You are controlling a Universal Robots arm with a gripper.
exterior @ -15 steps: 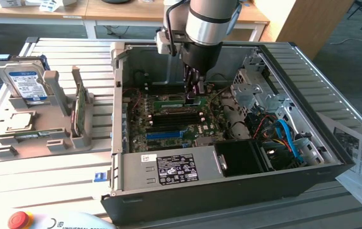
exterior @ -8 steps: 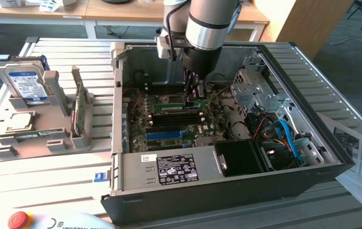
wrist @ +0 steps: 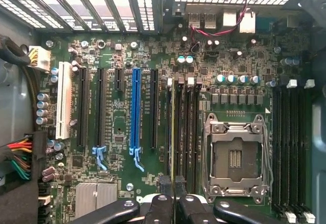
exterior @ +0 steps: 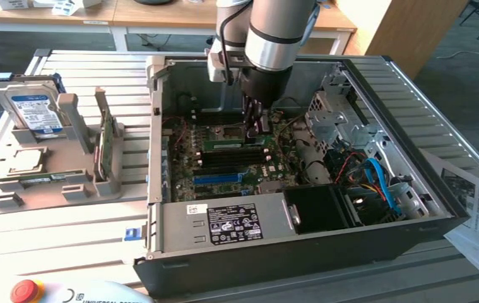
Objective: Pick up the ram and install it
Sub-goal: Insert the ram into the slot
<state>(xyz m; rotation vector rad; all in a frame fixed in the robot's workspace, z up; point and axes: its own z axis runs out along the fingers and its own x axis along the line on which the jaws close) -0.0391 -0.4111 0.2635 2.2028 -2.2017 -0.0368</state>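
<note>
The ram (exterior: 222,144) is a thin green stick standing on edge along the memory slot nearest the expansion slots on the motherboard (exterior: 222,173), inside the open computer case (exterior: 156,126). In the wrist view the ram (wrist: 173,132) appears edge-on as a narrow line running the slot's length. My gripper (exterior: 258,126) reaches straight down into the case, at the end of the stick on the exterior view's right. Its dark fingertips (wrist: 165,186) are shut on the ram's thin edge, gripper (wrist: 173,184). Whether the stick is fully seated I cannot tell.
Close by are the empty CPU socket (wrist: 234,158), more memory slots (wrist: 293,147), a blue slot (wrist: 135,107), the drive cage (exterior: 332,120) and power supply (exterior: 222,222). A grey rack (exterior: 62,189) on the exterior view's left holds a hard drive (exterior: 30,108) and a green card (exterior: 105,146).
</note>
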